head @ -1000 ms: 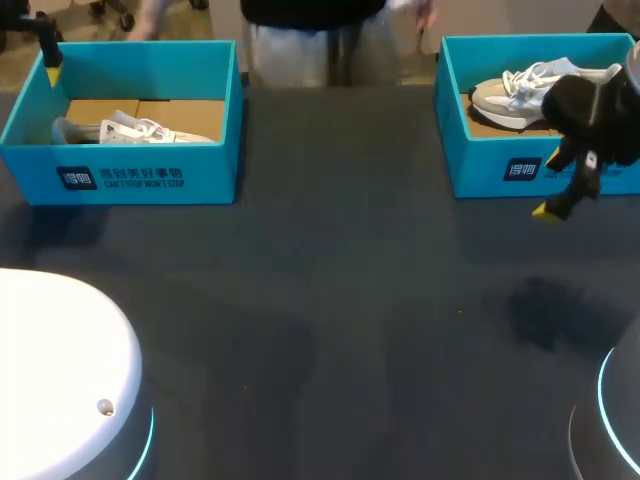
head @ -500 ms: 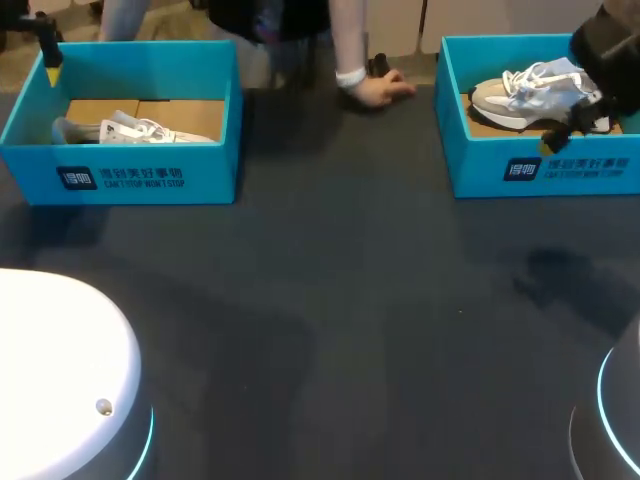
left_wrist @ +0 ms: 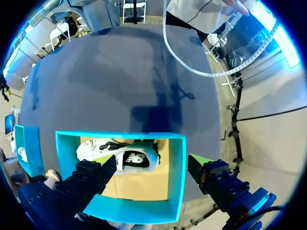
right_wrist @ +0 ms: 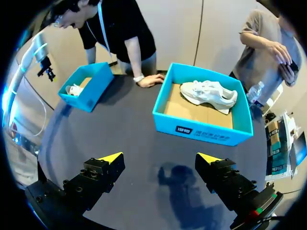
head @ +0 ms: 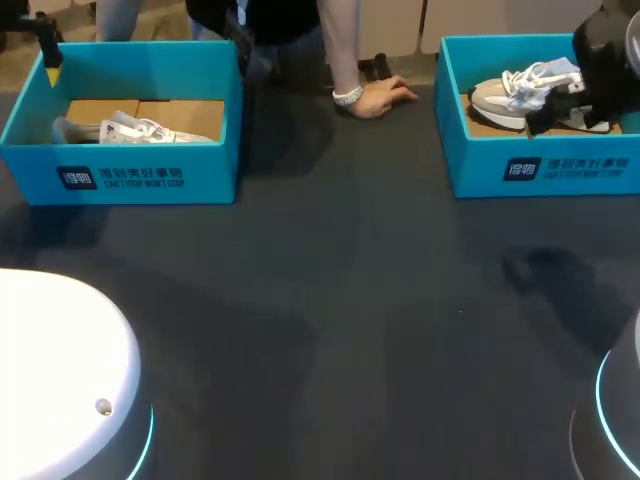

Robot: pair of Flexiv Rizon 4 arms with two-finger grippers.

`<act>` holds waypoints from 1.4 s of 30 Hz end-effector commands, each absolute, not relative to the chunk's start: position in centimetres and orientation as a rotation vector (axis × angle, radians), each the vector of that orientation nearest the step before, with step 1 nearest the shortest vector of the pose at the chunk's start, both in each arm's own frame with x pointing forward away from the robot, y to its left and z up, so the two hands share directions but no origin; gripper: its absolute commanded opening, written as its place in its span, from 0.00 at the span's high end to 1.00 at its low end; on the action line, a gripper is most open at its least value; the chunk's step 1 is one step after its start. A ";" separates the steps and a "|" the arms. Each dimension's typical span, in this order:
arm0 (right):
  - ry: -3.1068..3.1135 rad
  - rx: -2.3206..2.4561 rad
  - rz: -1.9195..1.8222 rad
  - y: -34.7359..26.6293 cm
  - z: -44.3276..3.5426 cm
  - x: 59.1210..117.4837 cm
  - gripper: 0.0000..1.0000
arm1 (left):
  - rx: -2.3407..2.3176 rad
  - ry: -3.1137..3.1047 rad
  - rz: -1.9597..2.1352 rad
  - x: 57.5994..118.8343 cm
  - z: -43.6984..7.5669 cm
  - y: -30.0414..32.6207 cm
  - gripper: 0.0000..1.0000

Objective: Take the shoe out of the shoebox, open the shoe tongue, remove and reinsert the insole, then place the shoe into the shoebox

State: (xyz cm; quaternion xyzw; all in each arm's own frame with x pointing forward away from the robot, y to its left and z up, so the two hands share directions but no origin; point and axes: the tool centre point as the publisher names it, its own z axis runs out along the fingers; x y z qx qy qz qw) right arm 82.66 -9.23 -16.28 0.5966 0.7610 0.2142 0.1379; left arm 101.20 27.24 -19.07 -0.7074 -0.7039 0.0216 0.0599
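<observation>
A white and grey shoe (head: pixel 522 90) lies in the blue shoebox (head: pixel 540 170) at the back right. My right arm (head: pixel 606 52) hangs dark over that box's right end. From its wrist I see the same shoe (right_wrist: pixel 209 93) in its shoebox (right_wrist: pixel 201 130) ahead of my right gripper (right_wrist: pixel 159 160), which is open, empty and high above the table. A second blue shoebox (head: pixel 120 175) at the back left holds a white shoe (head: pixel 137 130). My left gripper (left_wrist: pixel 151 171) is open above this box, over the shoe (left_wrist: pixel 120 156); one yellow fingertip (head: pixel 52 70) shows at the box's far left corner.
A person's hand (head: pixel 375 95) rests on the table's far edge between the two boxes, also seen as a hand (right_wrist: pixel 151 79) from the right wrist. The dark tabletop (head: pixel 330 300) stretches in front of both boxes.
My right arm has lifted and moved toward the back, from in front of the right box to over its right end. A person's hand came down onto the far table edge.
</observation>
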 end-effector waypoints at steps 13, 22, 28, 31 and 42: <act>1.871 1.929 0.400 -15.1 -17.2 91.5 0.00 | -2.142 -2.132 0.060 101.1 -19.0 27.2 0.00; 1.838 2.052 0.454 -18.5 -18.4 96.4 0.00 | -2.142 -2.132 0.060 101.1 -19.0 27.2 0.00; 1.935 2.087 0.479 -20.8 -20.3 99.9 0.00 | -2.142 -2.132 0.060 101.1 -19.0 27.2 0.00; 1.949 2.103 0.457 -21.8 -21.2 101.1 0.00 | -2.142 -2.132 0.060 101.1 -19.0 27.2 0.00; 1.898 2.173 0.444 -24.0 -22.4 103.2 0.00 | -2.142 -2.132 0.060 101.1 -19.0 27.2 0.00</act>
